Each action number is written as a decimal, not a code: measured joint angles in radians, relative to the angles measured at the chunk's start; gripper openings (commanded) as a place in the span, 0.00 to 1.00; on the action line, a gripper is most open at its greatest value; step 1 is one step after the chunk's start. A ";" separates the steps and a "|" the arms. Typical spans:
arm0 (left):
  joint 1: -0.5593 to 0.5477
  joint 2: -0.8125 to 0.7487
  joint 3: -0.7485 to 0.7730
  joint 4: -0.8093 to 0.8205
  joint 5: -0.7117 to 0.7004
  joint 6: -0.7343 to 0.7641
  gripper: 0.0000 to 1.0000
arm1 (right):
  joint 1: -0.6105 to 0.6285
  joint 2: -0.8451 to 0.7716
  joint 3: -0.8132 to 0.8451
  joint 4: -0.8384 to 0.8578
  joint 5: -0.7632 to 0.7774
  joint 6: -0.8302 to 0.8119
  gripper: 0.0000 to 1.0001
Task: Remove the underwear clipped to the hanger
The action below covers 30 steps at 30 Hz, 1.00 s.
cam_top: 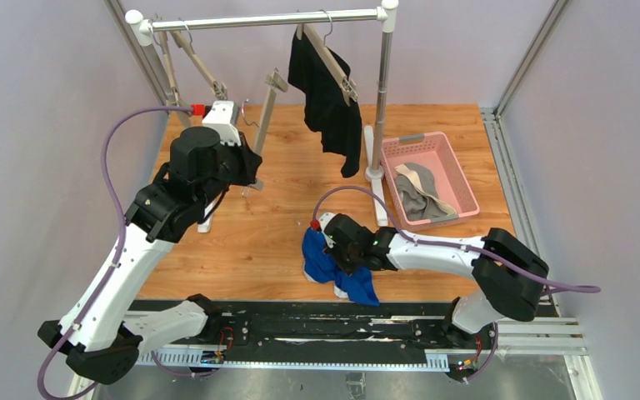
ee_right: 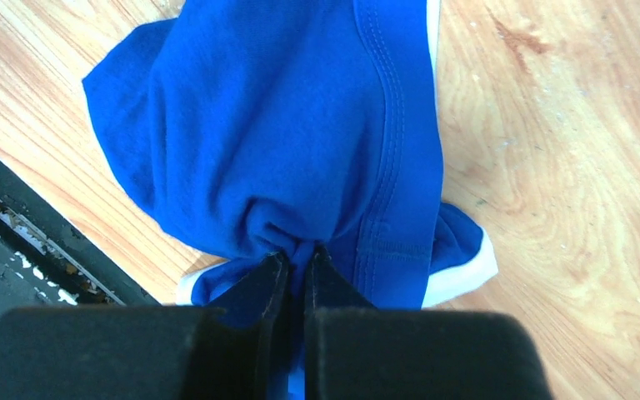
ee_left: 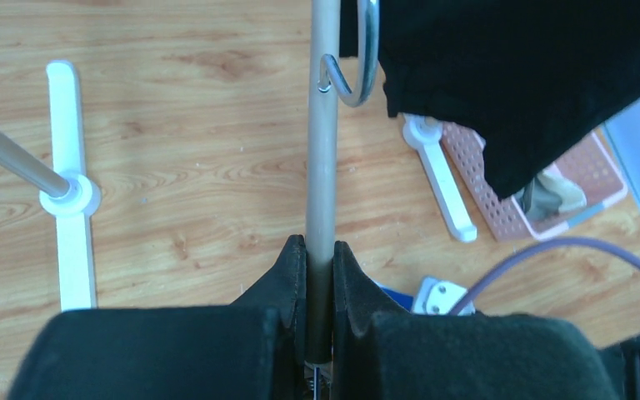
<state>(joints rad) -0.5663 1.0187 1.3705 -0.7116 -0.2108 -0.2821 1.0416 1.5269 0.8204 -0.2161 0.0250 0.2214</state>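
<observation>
The black underwear hangs clipped to a wooden hanger on the rail. Bright blue underwear lies bunched on the table near the front edge. My right gripper is shut on a fold of it, pinching the cloth between the fingertips. The grey underwear lies in the pink basket. My left gripper is shut on the wooden bar of a bare hanger, which is tilted below the rail, its metal hook free.
The white rack spans the back of the table, with posts and feet. Two bare wooden hangers hang at the rail's left end. The black base rail runs along the table's near edge.
</observation>
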 measured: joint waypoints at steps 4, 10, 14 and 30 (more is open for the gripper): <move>0.000 0.046 0.068 -0.002 -0.069 -0.039 0.00 | 0.003 -0.069 0.008 -0.045 0.039 0.004 0.01; 0.000 0.162 0.190 -0.006 -0.182 -0.080 0.00 | 0.003 -0.276 0.074 -0.133 0.180 0.006 0.01; 0.000 0.252 0.265 -0.010 -0.225 -0.095 0.00 | 0.003 -0.376 0.100 -0.156 0.277 0.004 0.01; 0.000 0.374 0.464 -0.023 -0.296 -0.113 0.00 | -0.258 -0.661 0.170 -0.174 0.561 -0.158 0.01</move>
<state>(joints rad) -0.5663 1.3926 1.8343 -0.7341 -0.5072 -0.3946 0.7837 0.8661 0.9901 -0.3897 0.5861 0.0635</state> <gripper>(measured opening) 0.077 0.043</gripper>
